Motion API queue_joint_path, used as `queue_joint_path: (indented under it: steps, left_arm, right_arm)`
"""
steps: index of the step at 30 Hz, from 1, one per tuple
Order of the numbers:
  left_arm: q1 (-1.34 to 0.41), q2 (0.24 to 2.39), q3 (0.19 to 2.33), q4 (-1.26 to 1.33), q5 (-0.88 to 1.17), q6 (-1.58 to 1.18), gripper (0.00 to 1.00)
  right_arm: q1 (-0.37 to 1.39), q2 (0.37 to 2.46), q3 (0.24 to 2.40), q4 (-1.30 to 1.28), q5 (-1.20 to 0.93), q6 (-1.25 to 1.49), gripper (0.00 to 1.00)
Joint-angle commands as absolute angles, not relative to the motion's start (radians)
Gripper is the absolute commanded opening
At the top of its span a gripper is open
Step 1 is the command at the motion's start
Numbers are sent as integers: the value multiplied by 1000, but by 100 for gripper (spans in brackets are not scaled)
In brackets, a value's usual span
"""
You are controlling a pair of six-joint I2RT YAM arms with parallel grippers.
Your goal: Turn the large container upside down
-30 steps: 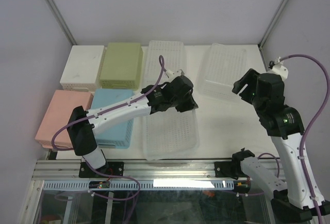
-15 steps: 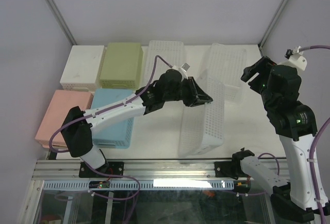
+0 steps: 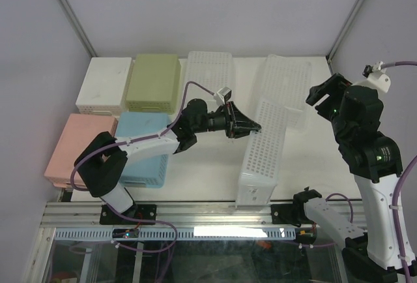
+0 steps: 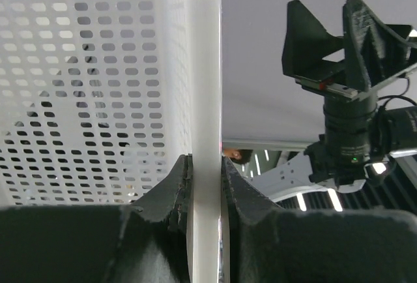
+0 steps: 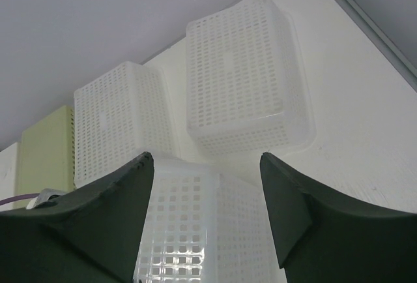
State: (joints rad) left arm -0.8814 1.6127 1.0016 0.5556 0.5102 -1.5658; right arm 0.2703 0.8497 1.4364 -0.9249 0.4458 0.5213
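The large container, a white perforated basket, stands tipped on its long side near the table's front edge, its bottom facing right. My left gripper is shut on the container's upper rim; in the left wrist view the jaws clamp that white rim from both sides. At the right, my right gripper hangs open above the table and holds nothing. In the right wrist view its open fingers frame the top of the large container just below.
Along the back stand a white box, a green box, a white perforated basket and a clear basket. A pink box and a blue box sit at the left under my left arm.
My left gripper has lifted the container's rim and swung it right, so the container went from lying flat to standing on its side. My right arm drew back slightly.
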Motion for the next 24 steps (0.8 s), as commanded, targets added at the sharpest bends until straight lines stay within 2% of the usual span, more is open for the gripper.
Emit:
queue_joint_path:
  steps: [1, 11, 24]
  left_arm:
    - [-855, 1613, 958, 965, 595, -1737, 0]
    - [-820, 1744, 841, 1268, 622, -1879, 0]
    - [-735, 1840, 691, 1375, 688, -1853, 0]
  right_arm:
    - [272, 845, 1420, -886, 454, 532, 69]
    - [272, 843, 1380, -877, 446, 538, 70]
    - [272, 826, 1305, -873, 380, 565, 69]
